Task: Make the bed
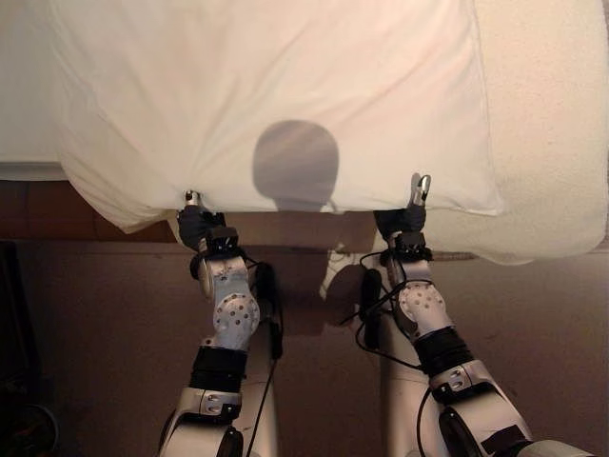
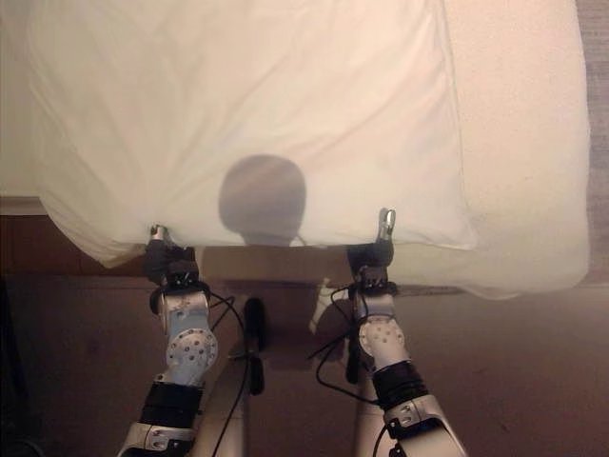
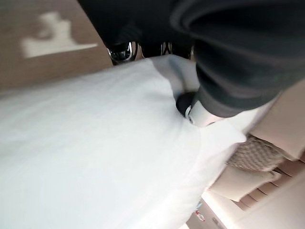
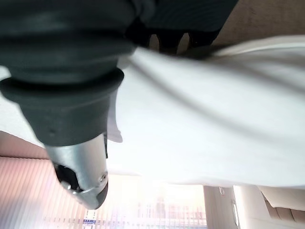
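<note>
A brown floor (image 1: 114,381) runs below the near edge of the bed, darker toward the left, and a pale patch (image 3: 52,38) of it shows in the left wrist view. Vertical blinds (image 4: 28,191) hang across a bright window (image 4: 157,205), with daylight coming through them. Cream cushions (image 3: 243,183) of a sofa or chair sit near a patterned pillow (image 3: 255,152) in the left wrist view.
</note>
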